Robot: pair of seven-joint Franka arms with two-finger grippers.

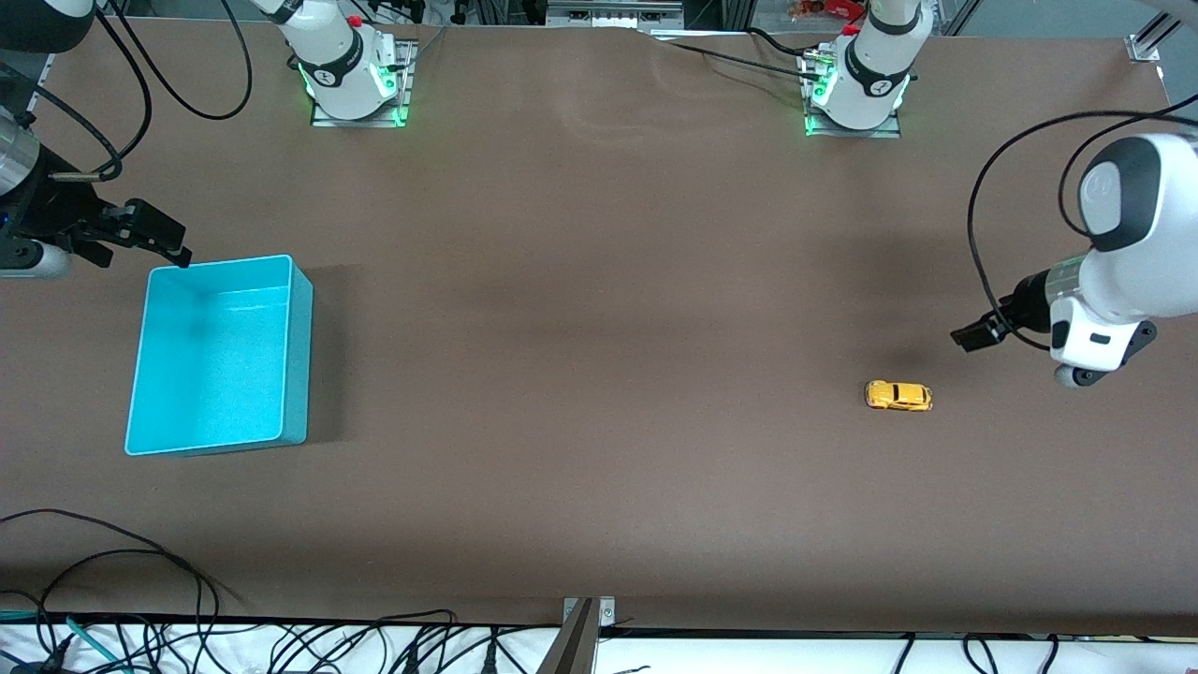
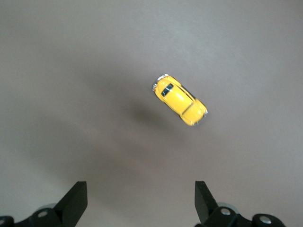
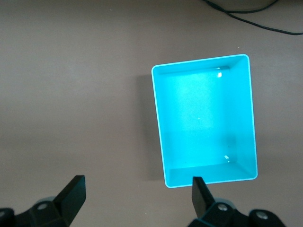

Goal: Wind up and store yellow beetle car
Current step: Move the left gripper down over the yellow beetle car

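The yellow beetle car [image 1: 898,395] stands on its wheels on the brown table, toward the left arm's end. My left gripper [image 1: 976,336] hangs open over bare table beside the car, not touching it. In the left wrist view the car [image 2: 180,100] lies ahead of my open left gripper [image 2: 141,201], with nothing between the fingers [image 2: 75,201]. The turquoise bin [image 1: 211,365] sits empty toward the right arm's end. My right gripper [image 1: 154,239] hovers open by the bin's corner. In the right wrist view the bin [image 3: 203,118] shows just past the open right gripper [image 3: 137,196].
Both arm bases [image 1: 354,84] [image 1: 856,94] stand along the table's edge farthest from the front camera. Loose cables [image 1: 122,599] and a metal bracket [image 1: 588,618] line the edge nearest it. A wide stretch of brown table [image 1: 599,328] separates car and bin.
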